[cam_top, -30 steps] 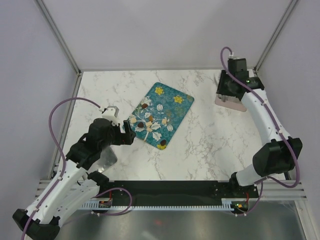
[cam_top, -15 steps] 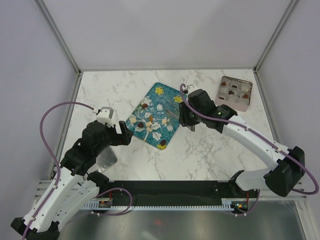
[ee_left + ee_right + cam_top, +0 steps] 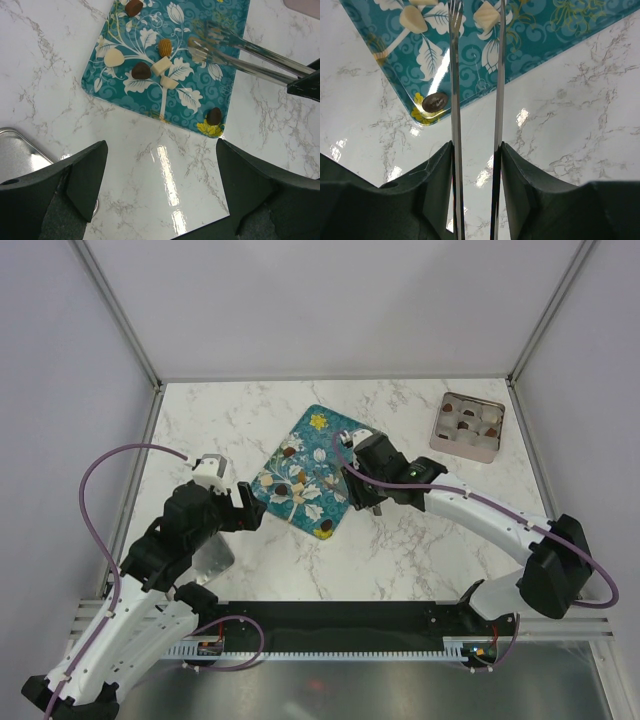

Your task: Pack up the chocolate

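Observation:
Several small chocolates lie on the teal flowered tray (image 3: 345, 445): a dark brown one (image 3: 141, 71), a tan one (image 3: 165, 47), pale cubes (image 3: 161, 66) and a dark one (image 3: 214, 116) by the tray's near corner. My right gripper (image 3: 350, 483) is shut on metal tongs (image 3: 250, 52). The tongs' forked tips stand apart over the tray (image 3: 470, 55) with a pale chocolate between them, near a pale cube (image 3: 486, 16) and the dark chocolate (image 3: 435, 102). My left gripper (image 3: 160, 150) hangs open and empty over bare marble just short of the tray.
A pink compartment box (image 3: 468, 427) holding several chocolates sits at the far right of the table. A shiny metal tray (image 3: 210, 555) lies under the left arm. White walls and frame posts close in the marble table.
The right arm swung from the pink box at the far right back over the teal tray, tongs in hand, and their arms spread a little. The left arm barely shifted.

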`<control>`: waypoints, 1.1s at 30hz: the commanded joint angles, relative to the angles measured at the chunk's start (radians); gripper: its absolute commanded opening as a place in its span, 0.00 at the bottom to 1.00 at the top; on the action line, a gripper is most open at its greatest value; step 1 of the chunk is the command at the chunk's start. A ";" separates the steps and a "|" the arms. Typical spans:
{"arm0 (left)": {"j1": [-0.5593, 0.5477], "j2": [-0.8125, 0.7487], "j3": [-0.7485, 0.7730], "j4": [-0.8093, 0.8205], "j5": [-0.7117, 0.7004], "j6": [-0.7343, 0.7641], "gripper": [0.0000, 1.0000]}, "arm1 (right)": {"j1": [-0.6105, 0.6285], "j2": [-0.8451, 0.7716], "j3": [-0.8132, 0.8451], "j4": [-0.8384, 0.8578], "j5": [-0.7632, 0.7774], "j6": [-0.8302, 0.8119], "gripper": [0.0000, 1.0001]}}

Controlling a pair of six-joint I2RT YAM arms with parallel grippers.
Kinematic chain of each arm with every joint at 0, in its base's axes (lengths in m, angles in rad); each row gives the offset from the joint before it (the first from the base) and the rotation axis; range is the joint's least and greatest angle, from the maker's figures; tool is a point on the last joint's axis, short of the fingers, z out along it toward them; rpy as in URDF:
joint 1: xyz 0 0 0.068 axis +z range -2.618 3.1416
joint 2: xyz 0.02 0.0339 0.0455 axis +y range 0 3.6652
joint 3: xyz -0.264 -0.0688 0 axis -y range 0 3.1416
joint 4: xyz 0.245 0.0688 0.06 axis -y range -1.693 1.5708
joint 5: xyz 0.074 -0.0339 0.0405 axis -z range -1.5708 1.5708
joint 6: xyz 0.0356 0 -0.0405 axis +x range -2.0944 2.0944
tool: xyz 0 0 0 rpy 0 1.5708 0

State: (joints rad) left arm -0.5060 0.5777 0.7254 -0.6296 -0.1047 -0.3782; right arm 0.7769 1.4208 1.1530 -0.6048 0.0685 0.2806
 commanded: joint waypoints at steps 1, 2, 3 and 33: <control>0.000 -0.007 0.017 0.025 -0.029 0.027 0.97 | 0.005 0.020 -0.019 0.040 0.016 -0.021 0.49; 0.000 -0.007 0.017 0.025 -0.029 0.025 0.97 | 0.005 0.023 -0.025 0.042 0.016 -0.020 0.49; 0.000 -0.007 0.017 0.025 -0.029 0.025 0.97 | 0.005 0.024 -0.036 0.043 0.016 -0.020 0.49; 0.000 -0.010 0.014 0.030 -0.029 0.027 0.97 | 0.005 0.038 0.010 0.010 0.028 0.040 0.40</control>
State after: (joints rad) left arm -0.5060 0.5793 0.7254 -0.6292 -0.1051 -0.3782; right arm 0.7773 1.4528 1.0920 -0.6018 0.0677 0.3004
